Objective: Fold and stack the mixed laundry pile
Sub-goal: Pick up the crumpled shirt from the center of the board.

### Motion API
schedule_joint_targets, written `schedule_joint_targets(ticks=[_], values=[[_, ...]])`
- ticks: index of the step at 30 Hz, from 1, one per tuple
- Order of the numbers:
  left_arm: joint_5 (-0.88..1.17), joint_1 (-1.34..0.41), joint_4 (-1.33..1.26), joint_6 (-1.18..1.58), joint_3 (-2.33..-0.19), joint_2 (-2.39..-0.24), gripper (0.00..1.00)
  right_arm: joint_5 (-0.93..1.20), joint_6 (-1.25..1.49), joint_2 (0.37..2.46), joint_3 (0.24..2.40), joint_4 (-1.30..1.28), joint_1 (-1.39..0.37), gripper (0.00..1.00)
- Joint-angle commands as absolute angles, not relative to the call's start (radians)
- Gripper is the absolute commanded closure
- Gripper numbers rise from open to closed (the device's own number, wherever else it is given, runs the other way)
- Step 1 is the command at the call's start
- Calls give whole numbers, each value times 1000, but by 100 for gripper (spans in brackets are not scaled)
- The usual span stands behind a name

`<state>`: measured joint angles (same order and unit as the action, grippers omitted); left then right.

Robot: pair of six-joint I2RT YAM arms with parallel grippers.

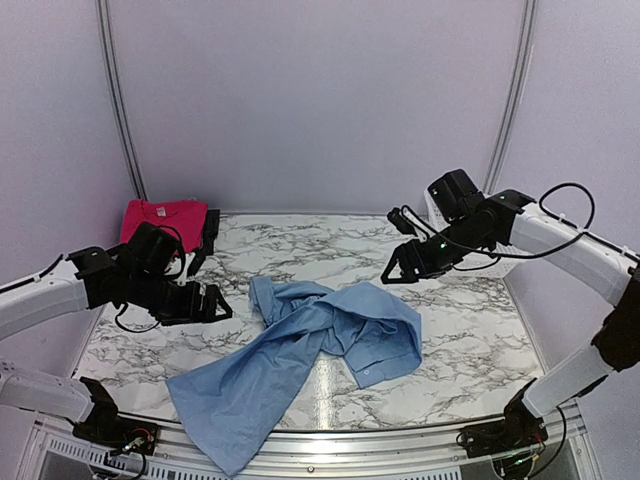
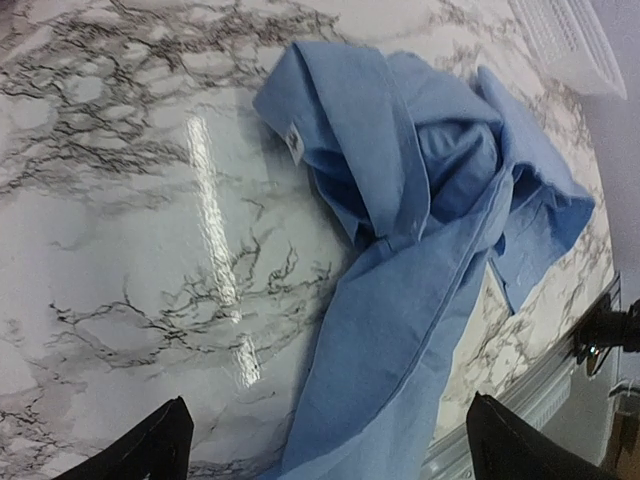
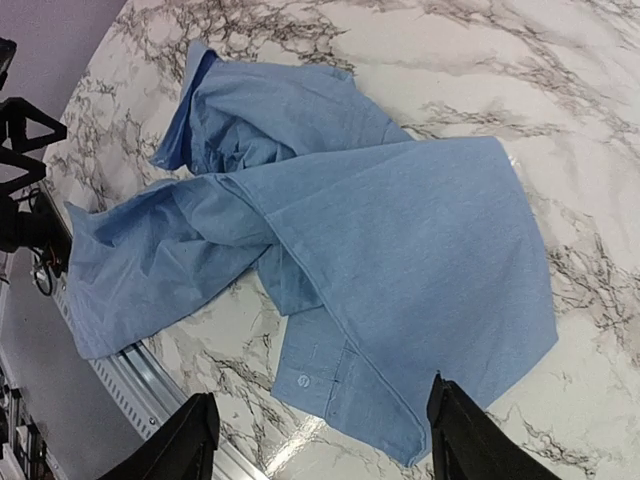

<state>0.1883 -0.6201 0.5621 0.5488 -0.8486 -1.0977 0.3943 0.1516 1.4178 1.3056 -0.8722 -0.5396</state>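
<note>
Both arms reach in low over the marble table (image 1: pixel 470 350), one from each side. The left gripper (image 1: pixel 215 303) points right with its fingers spread wide, and the right gripper (image 1: pixel 397 268) tilts down-left, fingers apart too, neither gripping anything. Between them the blue shirt (image 1: pixel 330 340) lies crumpled mid-table, its long axis running diagonally from the near-left edge, where one end drapes over, to the middle right. At the far left sits the pink T-shirt (image 1: pixel 160 215), with a dark piece (image 1: pixel 209 232) just beside it. A white basket (image 2: pixel 570 40) sits behind the right arm.

Pink T-shirt (image 1: pixel 160 213), behind-left of blue shirt (image 1: pixel 300 360): lower part hidden by left arm (image 1: pixel 110 280). Basket (image 2: pixel 572 42), beyond blue shirt: partly hidden by right arm.
</note>
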Motion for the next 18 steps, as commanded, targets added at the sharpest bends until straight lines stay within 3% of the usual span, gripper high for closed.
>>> schedule_joint_targets(ticks=[1,9,18], values=[[192,-735,585,495,-825,-1174,1,400,62,1509,1330,-876,-626,32],[127,-861,588,486,-803,-1327,4,203,5,1631,1284,-944,-650,31],[-52,-852,635,527,-867,-1437,59,9,78,1659,1221,-1005,-637,45]])
